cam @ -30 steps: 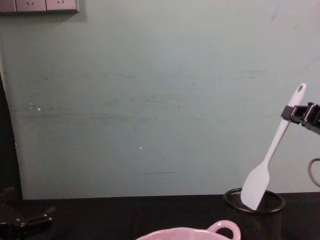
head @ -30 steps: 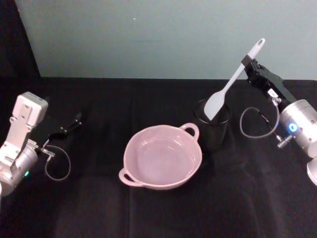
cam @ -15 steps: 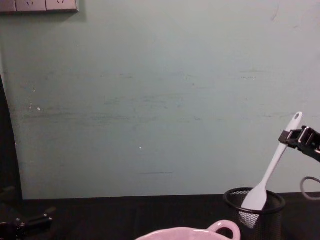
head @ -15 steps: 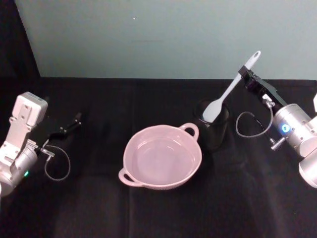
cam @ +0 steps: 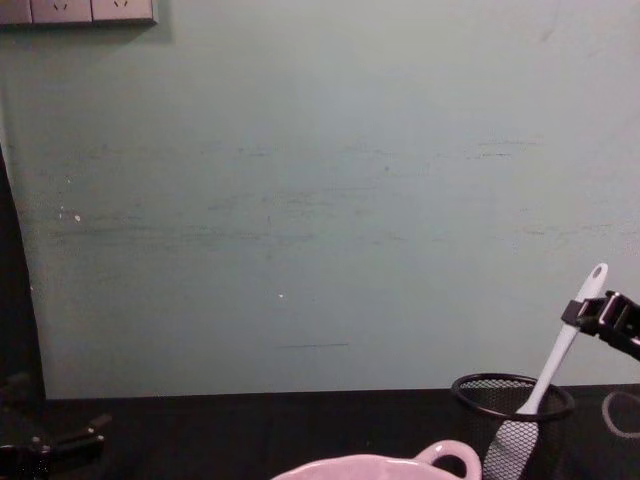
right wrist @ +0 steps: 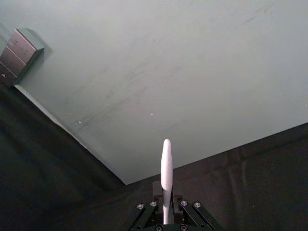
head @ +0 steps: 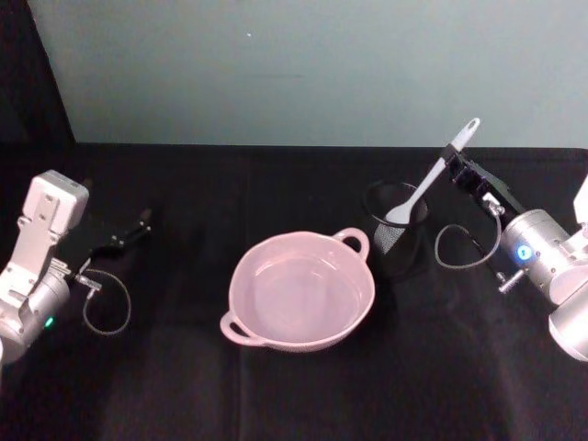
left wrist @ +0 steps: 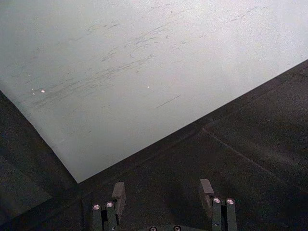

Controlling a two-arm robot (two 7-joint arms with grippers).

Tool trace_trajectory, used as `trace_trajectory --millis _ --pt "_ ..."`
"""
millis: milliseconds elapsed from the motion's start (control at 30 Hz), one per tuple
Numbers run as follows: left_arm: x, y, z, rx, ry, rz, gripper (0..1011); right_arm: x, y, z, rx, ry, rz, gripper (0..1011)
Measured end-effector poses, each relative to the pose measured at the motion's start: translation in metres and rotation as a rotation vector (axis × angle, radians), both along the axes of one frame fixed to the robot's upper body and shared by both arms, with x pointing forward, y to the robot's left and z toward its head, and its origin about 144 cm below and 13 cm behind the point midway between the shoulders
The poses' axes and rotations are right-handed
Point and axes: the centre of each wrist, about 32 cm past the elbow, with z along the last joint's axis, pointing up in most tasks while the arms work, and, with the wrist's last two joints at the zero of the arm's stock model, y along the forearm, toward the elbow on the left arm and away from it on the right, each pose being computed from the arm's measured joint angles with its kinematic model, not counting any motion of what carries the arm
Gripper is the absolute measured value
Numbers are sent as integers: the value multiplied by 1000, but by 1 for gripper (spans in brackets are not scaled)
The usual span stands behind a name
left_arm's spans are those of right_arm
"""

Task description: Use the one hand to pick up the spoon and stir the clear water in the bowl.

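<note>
Lowered from where it hung a second ago, the right black robot hand (head: 457,167) stays pinched on the long slim white plastic spoon (head: 430,178), whose blade now sits deep in the black wire-mesh cup (head: 397,241). Beside it the wide pale pink bowl (head: 300,292) holds clear water, unstirred. Judging by this, the spoon is heading down into the cup. The left hand (head: 118,239) stays parked and open above the black table (head: 294,386).

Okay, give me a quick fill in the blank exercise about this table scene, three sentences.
1. The right gripper is shut on the handle of the long white plastic ____.
2. The spoon's blade sits inside the black wire-mesh ____.
3. The wide pale ____ bowl holds clear water.

Missing words: spoon; cup; pink
</note>
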Motion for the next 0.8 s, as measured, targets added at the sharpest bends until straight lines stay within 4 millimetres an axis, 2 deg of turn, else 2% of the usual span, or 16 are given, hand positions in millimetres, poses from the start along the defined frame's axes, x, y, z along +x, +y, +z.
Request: trace_trajectory --millis 800 --pt "0 0 0 0 0 0 1011 -11 1 -3 3 5 31 111"
